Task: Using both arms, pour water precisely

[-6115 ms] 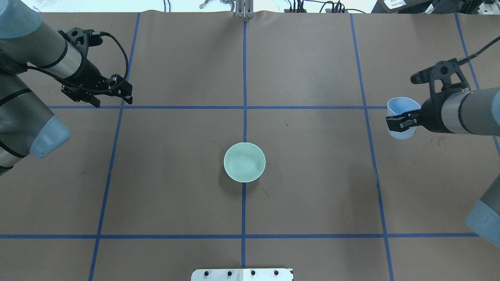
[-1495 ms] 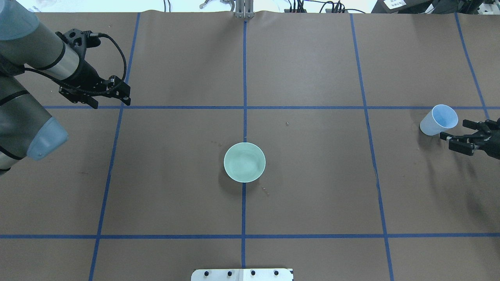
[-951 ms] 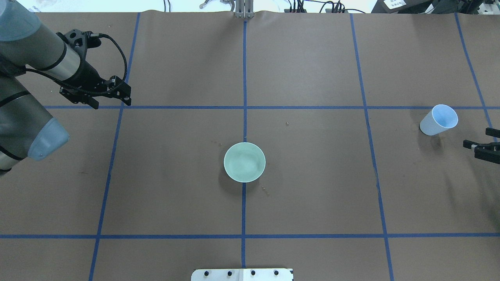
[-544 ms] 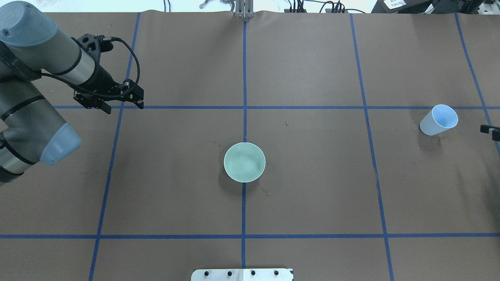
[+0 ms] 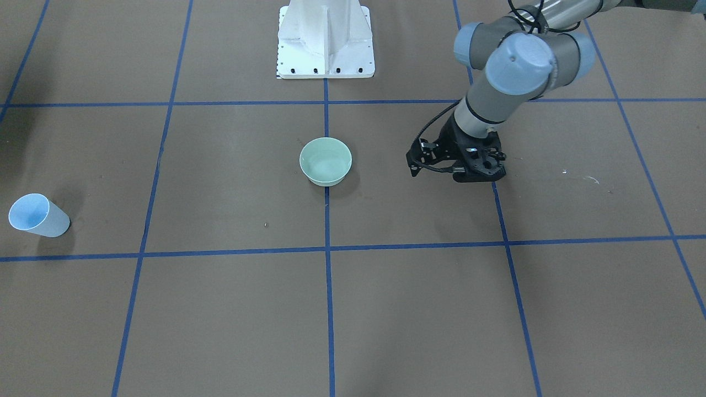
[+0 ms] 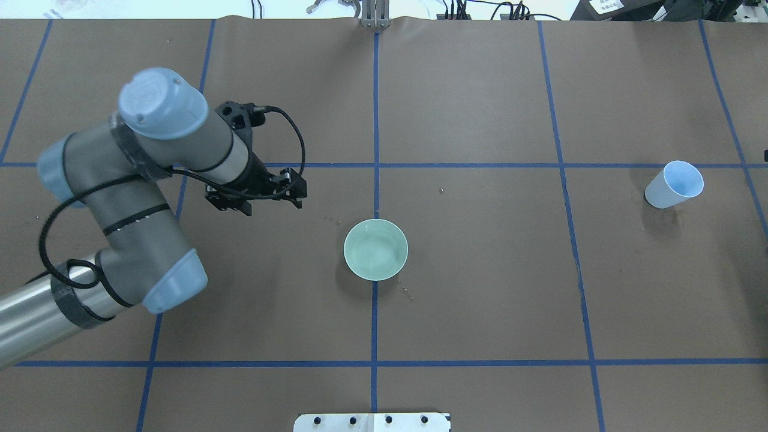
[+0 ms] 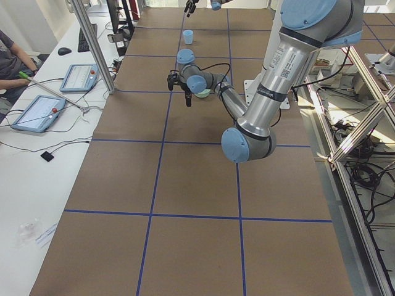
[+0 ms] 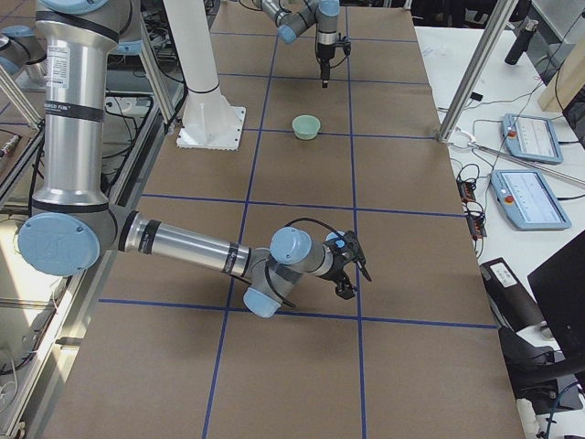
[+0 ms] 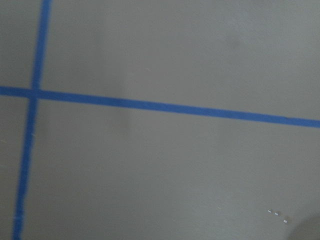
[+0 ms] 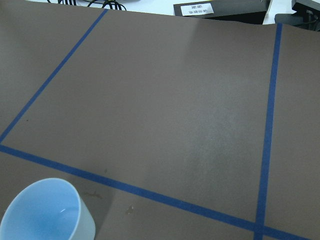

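Observation:
A pale green bowl point(image 6: 375, 249) stands at the table's middle, also in the front view point(image 5: 325, 160). Its inside is shiny; I cannot tell if water lies in it. A light blue cup point(image 6: 673, 185) stands alone at the far right point(image 5: 36, 215) and shows at the bottom left of the right wrist view point(image 10: 45, 212). My left gripper point(image 6: 271, 206) is open and empty, left of the bowl and apart from it point(image 5: 455, 172). My right gripper point(image 8: 352, 273) shows in the exterior right and left views; I cannot tell if it is open or shut.
The table is brown paper with a blue tape grid. The white bolted pedestal point(image 5: 325, 38) stands at the robot's side of the table. Tablets and cables lie on side desks point(image 8: 530, 137), and a person point(image 7: 9, 55) sits there.
My left arm has swung right and forward, toward the bowl. My right gripper, which earlier held the cup and then left it on the table, has drawn off the overhead view's right edge.

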